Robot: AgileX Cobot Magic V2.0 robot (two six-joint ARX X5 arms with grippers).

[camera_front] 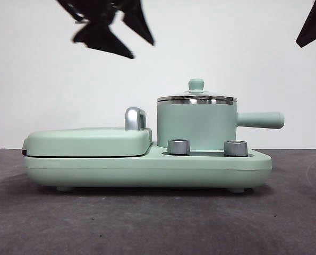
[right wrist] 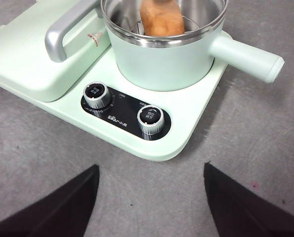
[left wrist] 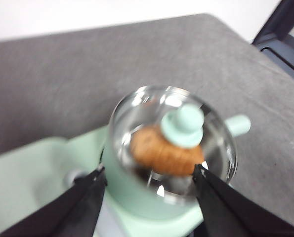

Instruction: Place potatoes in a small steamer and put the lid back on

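The small steamer, a mint green pot with a straight side handle, stands on the right half of the appliance. The glass lid rests on its steel rim, mint knob up. The orange-brown potato lies inside and shows through the glass; the right wrist view shows the potato too. My left gripper hangs open above the steamer, holding nothing, and appears high at the left as left gripper. Over the table in front of the appliance, my right gripper is open and empty, a black tip at the top corner.
The mint appliance base carries two steel dials on its front. A flat griddle cover with a chrome handle fills its left half. Grey table surrounds it. A dark frame stands past one table corner.
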